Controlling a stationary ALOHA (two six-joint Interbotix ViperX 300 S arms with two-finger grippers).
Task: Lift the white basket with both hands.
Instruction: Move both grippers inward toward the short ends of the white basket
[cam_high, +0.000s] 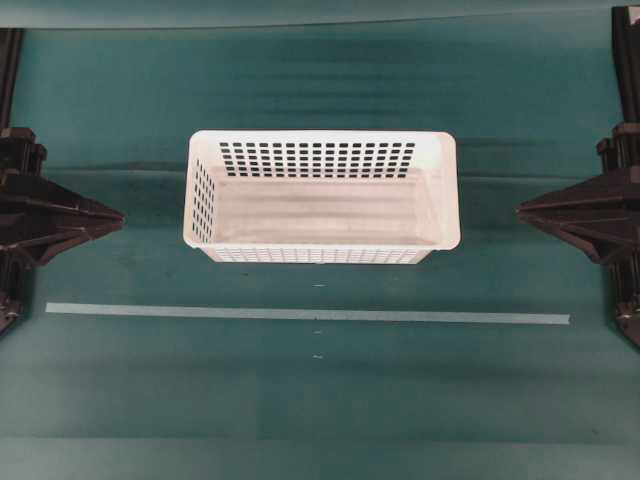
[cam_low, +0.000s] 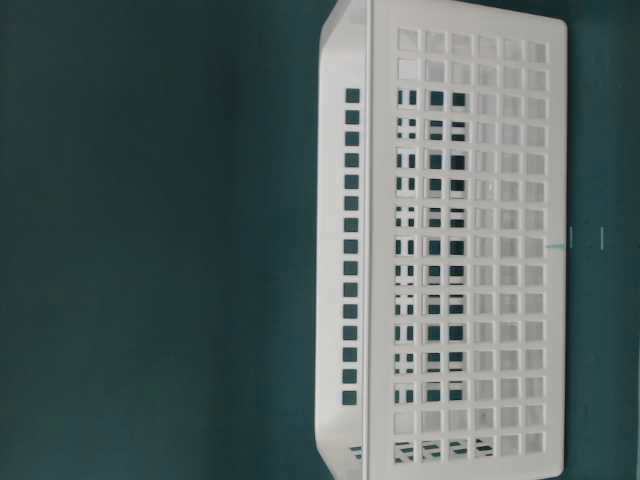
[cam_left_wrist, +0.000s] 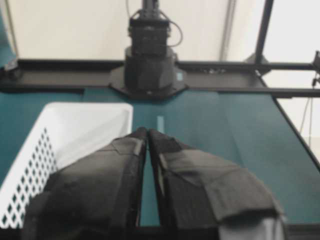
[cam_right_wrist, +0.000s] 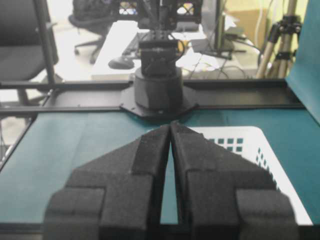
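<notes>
Fingers of both black truss-like grippers, left (cam_high: 118, 214) and right (cam_high: 522, 209), are pressed shut on nothing, parked well apart from the large white perforated plastic basket (cam_high: 322, 197) sitting centred between them on the teal surface (cam_high: 320, 400), apparently a starting pose.

My left gripper (cam_high: 118, 214) sits at nine o'clock in the overhead view, its point aimed toward three, fingertips pressed together with only a sliver between them. My right gripper (cam_high: 520, 209) mirrors it at three o'clock, aimed toward nine, fingers likewise closed tip to tip. Neither holds anything.
</notes>
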